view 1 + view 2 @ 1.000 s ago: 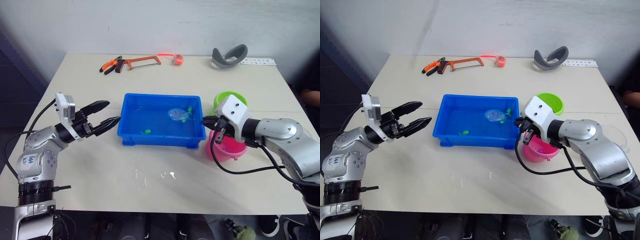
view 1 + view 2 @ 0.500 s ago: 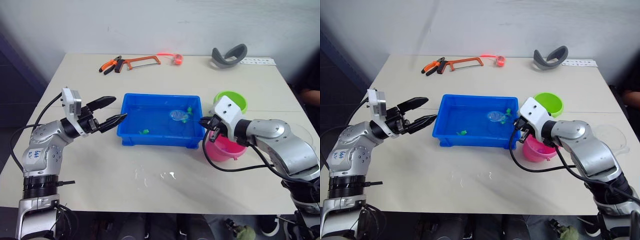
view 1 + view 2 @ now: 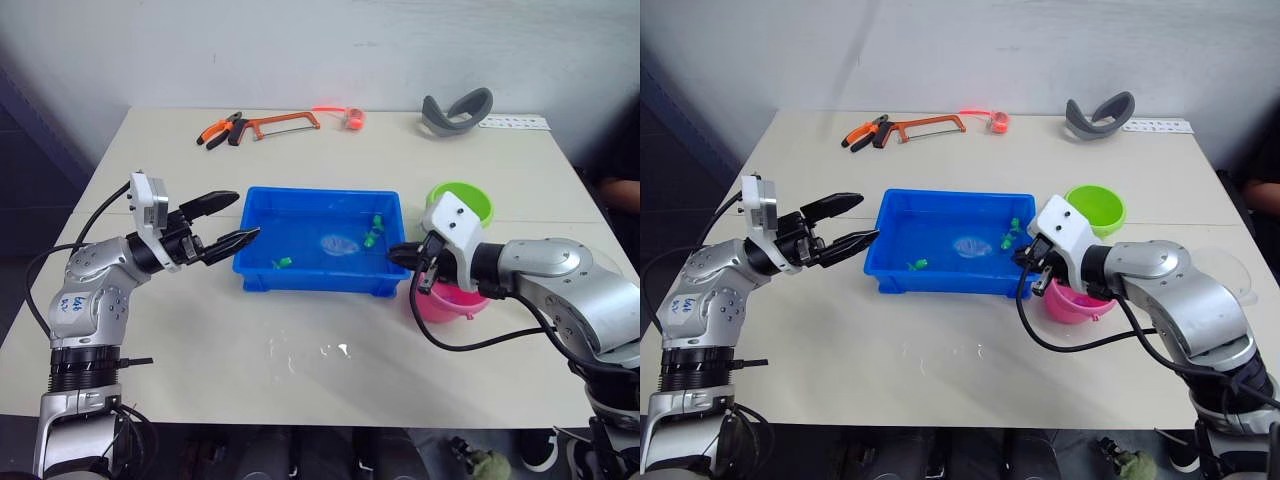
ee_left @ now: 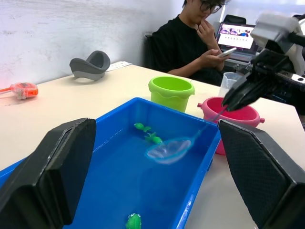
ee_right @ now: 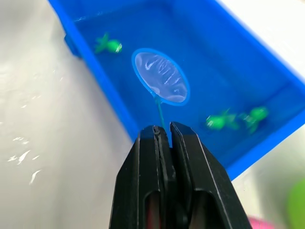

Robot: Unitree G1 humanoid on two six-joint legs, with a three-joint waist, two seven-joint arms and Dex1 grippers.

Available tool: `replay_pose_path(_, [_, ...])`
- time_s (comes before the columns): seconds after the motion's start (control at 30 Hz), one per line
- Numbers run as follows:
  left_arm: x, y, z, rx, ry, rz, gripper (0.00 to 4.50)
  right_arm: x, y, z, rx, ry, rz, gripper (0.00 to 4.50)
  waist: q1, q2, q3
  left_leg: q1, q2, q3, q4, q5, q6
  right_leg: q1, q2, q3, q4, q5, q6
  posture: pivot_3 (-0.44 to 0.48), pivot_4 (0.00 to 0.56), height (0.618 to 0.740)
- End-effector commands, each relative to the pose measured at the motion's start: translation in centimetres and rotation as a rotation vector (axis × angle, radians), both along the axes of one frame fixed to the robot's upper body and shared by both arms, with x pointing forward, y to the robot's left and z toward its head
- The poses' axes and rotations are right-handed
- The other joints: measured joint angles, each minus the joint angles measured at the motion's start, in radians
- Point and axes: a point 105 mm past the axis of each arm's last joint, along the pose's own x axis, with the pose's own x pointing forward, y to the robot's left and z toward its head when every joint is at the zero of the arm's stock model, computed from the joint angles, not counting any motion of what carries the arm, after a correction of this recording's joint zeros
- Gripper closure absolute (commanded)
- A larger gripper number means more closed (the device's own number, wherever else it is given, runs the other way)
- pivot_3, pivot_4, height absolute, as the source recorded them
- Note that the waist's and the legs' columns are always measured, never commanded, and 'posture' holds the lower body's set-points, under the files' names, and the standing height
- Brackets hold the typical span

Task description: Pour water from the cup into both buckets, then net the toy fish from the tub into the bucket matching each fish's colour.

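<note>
Blue tub (image 3: pixel 318 202) holds three green fish, so the right hand (image 3: pixel 1026 257) (clenched on the net's (image 5: pixel 160 76) handle) dips its hoop there, while the left hand (image 3: pixel 228 224) waits released beside.

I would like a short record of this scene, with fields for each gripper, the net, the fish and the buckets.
left gripper: open, beside the tub
right gripper: shut on the net handle
net: hoop inside the tub, no fish in it
fish: three green fish in the tub
buckets: green bucket and pink bucket, next to the tub
</note>
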Motion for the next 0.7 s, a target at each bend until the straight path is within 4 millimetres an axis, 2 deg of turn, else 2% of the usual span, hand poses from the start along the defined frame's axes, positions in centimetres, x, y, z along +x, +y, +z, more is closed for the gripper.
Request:
replay_pose_path(0.03, [0.0,-0.3,0.5,0.016,-0.036,-0.021,0.06,-0.4,0.1,-0.4,-0.02,0.021,-0.008,4.5,0.0,0.0,0.0,0.0,0.0,0.0,0.0,0.0,0.0,0.0,0.0,0.0,0.0,0.0,0.0,0.0,0.15,0.74])
replay_pose_path(0.23, [0.3,-0.1,0.4,0.041,-0.038,-0.029,0.06,0.6,-1.0,-1.1,-0.094,0.007,-0.078,4.5,0.0,0.0,0.0,0.0,0.0,0.0,0.0,0.0,0.0,0.0,0.001,-0.001,0.0,0.0,0.0,0.0,0.15,0.74])
replay_pose_path(0.43, [0.6,-0.1,0.6,0.05,-0.045,-0.037,0.06,1.9,-1.4,-0.6,-0.124,-0.129,-0.095,4.5,0.0,0.0,0.0,0.0,0.0,0.001,0.0,0.0,0.0,-0.001,0.003,-0.002,0.0,0.0,0.0,0.0,0.15,0.74])
replay_pose_path(0.7, [0.7,-0.2,0.5,0.047,-0.046,-0.041,0.06,2.2,-2.5,-1.6,-0.216,-0.219,-0.085,4.5,0.0,0.0,0.0,0.0,0.0,0.001,0.0,0.0,0.0,-0.001,0.004,-0.002,0.0,0.0,0.0,0.0,0.15,0.74])
